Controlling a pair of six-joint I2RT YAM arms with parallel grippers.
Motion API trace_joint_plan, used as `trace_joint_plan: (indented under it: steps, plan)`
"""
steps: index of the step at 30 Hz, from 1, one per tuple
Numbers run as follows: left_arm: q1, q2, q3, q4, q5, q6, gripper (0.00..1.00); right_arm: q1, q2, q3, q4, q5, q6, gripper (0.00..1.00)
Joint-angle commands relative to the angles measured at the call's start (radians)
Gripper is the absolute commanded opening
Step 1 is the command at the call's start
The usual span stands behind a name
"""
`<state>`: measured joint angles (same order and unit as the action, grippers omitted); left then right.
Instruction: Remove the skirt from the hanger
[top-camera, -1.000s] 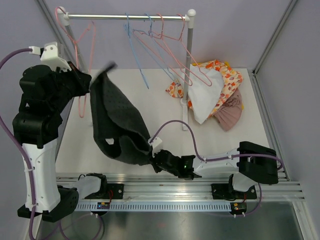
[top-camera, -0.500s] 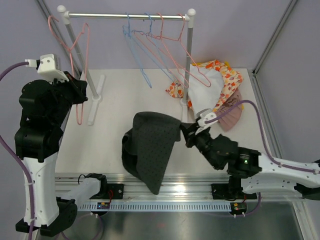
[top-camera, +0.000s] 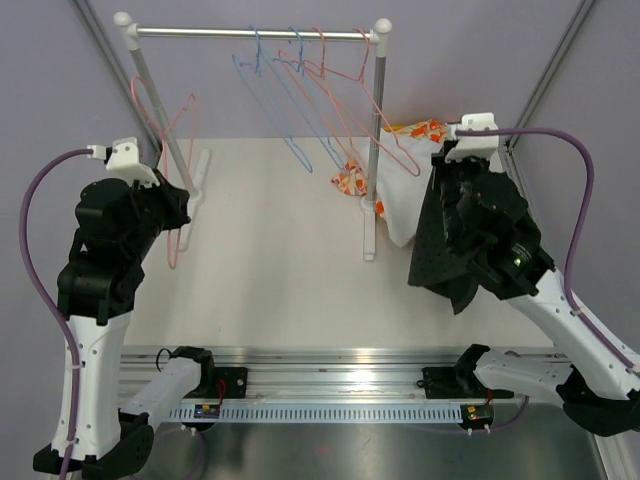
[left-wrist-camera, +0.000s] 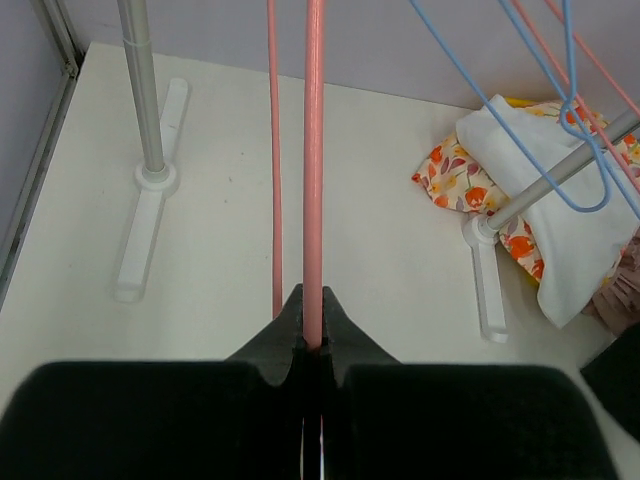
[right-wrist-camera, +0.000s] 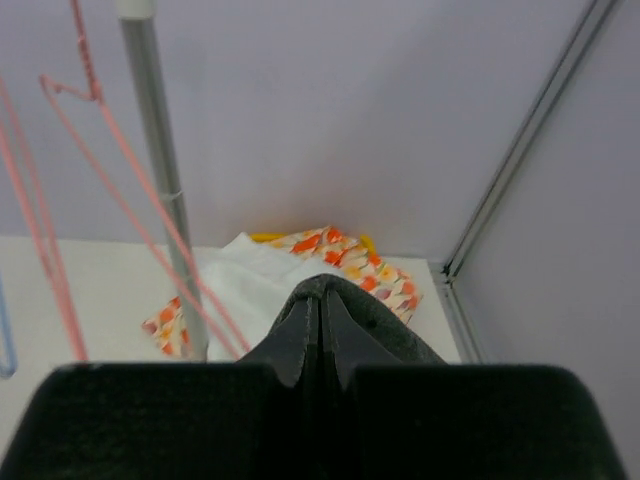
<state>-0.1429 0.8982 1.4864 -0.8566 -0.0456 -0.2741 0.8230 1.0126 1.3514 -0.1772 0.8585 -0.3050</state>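
The dark grey skirt (top-camera: 436, 256) hangs free at the right of the table. My right gripper (right-wrist-camera: 320, 300) is shut on its top edge (right-wrist-camera: 372, 318), above the pile of clothes. The pink hanger (left-wrist-camera: 313, 150) is bare and off the skirt. My left gripper (left-wrist-camera: 313, 338) is shut on one of its wires. In the top view that gripper (top-camera: 181, 214) is beside the rack's left post, with the hanger (top-camera: 173, 262) reaching below it.
A clothes rack with a metal rail (top-camera: 250, 33) spans the back, carrying several blue and pink hangers (top-camera: 322, 95). Its right post (top-camera: 374, 150) stands just left of the skirt. White and floral clothes (top-camera: 400, 195) lie at the back right.
My right arm has swung the skirt from the front across the table to the right, clear of the hanger. The left arm has shifted slightly right and lower with the pink hanger.
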Motion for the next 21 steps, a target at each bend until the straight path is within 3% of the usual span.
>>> trace_joint_plan:
  steps: [1, 6, 10, 13, 16, 20, 21]
  plan:
    - [0.003, -0.045, -0.049, 0.070, 0.013, -0.008, 0.00, -0.137, 0.090, 0.147, 0.093, -0.107, -0.074, 0.00]
    - [0.003, -0.053, -0.069, 0.062, 0.038, -0.008, 0.00, -0.468, 0.283, 0.362, 0.056, -0.239, 0.023, 0.00]
    - [0.003, -0.032, -0.048, 0.068, 0.036, 0.001, 0.00, -0.612, 0.435, 0.552, 0.050, -0.320, 0.085, 0.00]
    - [0.003, 0.017, -0.020, 0.085, 0.036, 0.007, 0.00, -0.653, 0.562, 0.612, 0.051, -0.343, 0.102, 0.00]
    - [0.003, 0.076, 0.029, 0.119, 0.038, 0.006, 0.00, -0.667, 0.649, 0.579, 0.007, -0.360, 0.173, 0.00]
    - [0.003, 0.183, 0.167, 0.148, 0.030, 0.024, 0.00, -0.667, 0.595, 0.323, 0.044, -0.453, 0.299, 0.01]
    - [0.003, 0.209, 0.201, 0.152, 0.032, 0.030, 0.00, -0.667, 0.580, 0.271, 0.045, -0.481, 0.343, 0.46]
